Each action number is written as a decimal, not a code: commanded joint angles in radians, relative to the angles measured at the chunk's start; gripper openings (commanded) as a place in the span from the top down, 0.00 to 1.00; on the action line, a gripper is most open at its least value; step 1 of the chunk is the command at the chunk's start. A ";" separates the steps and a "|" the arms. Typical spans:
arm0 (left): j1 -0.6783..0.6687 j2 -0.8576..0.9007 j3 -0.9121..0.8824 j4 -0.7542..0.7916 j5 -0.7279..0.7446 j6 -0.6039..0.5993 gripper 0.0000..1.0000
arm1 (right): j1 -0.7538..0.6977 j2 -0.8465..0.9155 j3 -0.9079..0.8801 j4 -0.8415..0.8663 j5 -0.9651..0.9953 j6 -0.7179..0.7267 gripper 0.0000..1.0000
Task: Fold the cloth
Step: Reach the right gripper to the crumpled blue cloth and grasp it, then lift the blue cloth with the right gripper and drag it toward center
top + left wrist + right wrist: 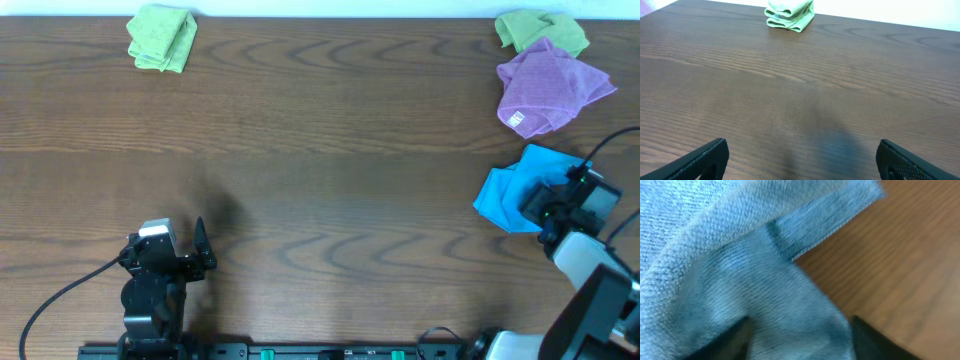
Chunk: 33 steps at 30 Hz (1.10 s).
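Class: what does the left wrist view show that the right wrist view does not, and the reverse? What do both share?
Left wrist only: a folded lime-green cloth at the far edge, beyond the open left gripper. Right wrist only: the rumpled blue cloth, close up, between the fingers of the right gripper. Both: the brown wooden table.

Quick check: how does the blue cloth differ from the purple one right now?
The blue cloth lies on the near side, with the open right gripper straddling a fold of it. The purple cloth sits farther back, with no gripper on it. The purple cloth shows a white tag, while no tag shows on the blue cloth. Both are rumpled, not folded.
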 commanded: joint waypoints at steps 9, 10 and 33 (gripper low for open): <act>0.007 -0.006 -0.020 -0.004 -0.018 0.017 0.05 | -0.007 0.029 0.066 -0.005 -0.138 -0.003 0.99; 0.007 -0.006 -0.020 -0.004 -0.018 0.017 0.05 | -0.007 0.021 0.084 -0.026 -0.165 -0.003 0.99; 0.007 -0.006 -0.020 -0.004 -0.018 0.018 0.05 | 0.587 -0.206 0.608 -0.345 -0.416 0.035 0.99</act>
